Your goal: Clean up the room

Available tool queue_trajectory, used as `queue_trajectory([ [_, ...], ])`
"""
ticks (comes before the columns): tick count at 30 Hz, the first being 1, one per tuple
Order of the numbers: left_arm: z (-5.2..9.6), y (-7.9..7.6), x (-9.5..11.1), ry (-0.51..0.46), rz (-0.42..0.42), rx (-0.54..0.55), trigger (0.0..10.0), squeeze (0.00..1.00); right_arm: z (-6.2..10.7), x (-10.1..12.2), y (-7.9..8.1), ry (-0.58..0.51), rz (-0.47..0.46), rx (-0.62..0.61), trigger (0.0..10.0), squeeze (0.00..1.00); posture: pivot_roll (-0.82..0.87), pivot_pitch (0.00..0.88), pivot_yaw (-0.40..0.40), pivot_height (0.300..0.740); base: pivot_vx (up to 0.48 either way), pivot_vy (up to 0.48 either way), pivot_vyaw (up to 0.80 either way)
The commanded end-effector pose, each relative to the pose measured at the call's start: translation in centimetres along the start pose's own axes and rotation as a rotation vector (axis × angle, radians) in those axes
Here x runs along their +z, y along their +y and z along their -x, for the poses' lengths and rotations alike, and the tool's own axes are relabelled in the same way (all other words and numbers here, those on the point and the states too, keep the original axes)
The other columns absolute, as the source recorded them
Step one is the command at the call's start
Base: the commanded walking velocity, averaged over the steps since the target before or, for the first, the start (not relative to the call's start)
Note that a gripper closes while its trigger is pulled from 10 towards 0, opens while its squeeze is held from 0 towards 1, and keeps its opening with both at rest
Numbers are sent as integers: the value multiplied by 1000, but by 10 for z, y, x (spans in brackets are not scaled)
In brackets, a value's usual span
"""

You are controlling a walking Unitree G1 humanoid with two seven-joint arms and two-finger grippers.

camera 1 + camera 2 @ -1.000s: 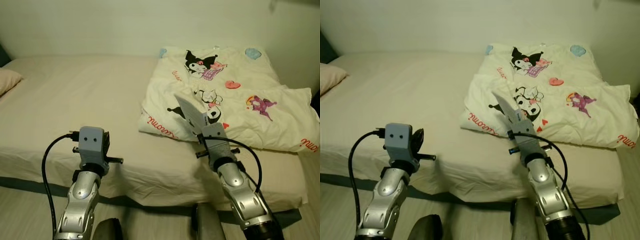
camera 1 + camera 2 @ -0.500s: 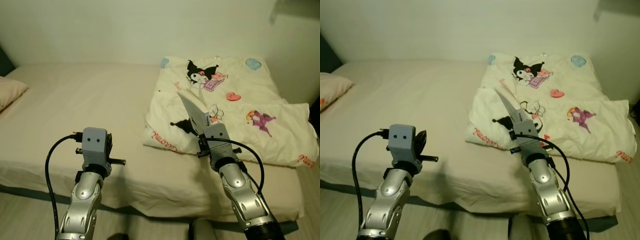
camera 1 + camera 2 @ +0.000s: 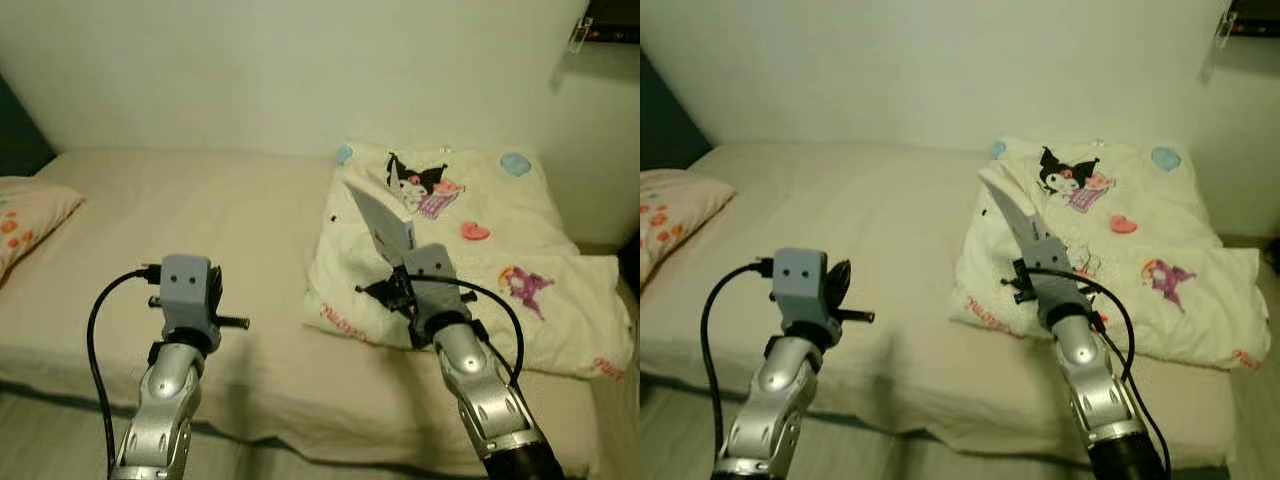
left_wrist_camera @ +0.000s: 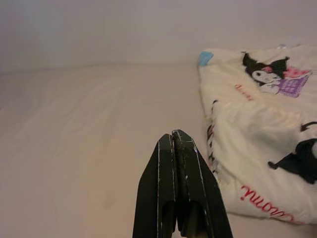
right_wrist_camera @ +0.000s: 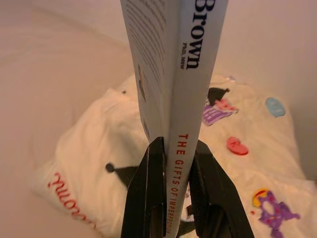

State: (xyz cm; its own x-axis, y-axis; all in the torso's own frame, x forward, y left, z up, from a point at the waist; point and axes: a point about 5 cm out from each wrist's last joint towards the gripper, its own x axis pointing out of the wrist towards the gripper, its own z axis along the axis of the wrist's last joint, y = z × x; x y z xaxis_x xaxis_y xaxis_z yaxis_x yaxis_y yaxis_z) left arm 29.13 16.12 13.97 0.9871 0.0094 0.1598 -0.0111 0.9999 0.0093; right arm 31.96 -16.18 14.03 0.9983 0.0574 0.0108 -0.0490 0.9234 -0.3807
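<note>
My right gripper (image 5: 177,163) is shut on a thin grey-white book (image 5: 173,74) and holds it upright by the spine. The book (image 3: 378,226) stands above the near edge of a folded cream blanket (image 3: 480,250) printed with cartoon figures, which lies on the right half of the bed (image 3: 200,220). My left gripper (image 4: 174,148) is shut with nothing in it and hovers over the bare sheet at the bed's left front. The left arm (image 3: 185,300) is raised in front of the mattress edge.
A floral pillow (image 3: 25,215) lies at the bed's far left. A pale wall (image 3: 300,70) runs behind the bed, and a dark shelf (image 3: 610,25) sits at the top right. A strip of floor (image 3: 680,440) runs along the mattress front.
The whole view has shifted: the bed and blanket sit lower and further right, and more of the pillow has come into view. Both arms have moved up, the book still held.
</note>
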Motion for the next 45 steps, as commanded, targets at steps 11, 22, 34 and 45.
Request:
queue_trajectory([
  [11,4,10,-26,145,12,11,10000,0,-4,-8,8,53,-44,-20,10000,0,-95,83,50,740,0,0,0],
  [22,-4,14,-21,146,23,13,10000,0,-17,-2,12,53,-93,22,10000,0,-82,75,51,740,0,0,0],
  [34,-14,13,-23,182,7,3,10000,0,-15,-14,12,121,-193,1,10000,0,-73,48,51,740,0,0,0],
  [45,-10,5,-31,214,-10,-20,10000,0,-11,-19,13,145,-199,37,10000,0,-88,65,48,740,0,0,0],
])
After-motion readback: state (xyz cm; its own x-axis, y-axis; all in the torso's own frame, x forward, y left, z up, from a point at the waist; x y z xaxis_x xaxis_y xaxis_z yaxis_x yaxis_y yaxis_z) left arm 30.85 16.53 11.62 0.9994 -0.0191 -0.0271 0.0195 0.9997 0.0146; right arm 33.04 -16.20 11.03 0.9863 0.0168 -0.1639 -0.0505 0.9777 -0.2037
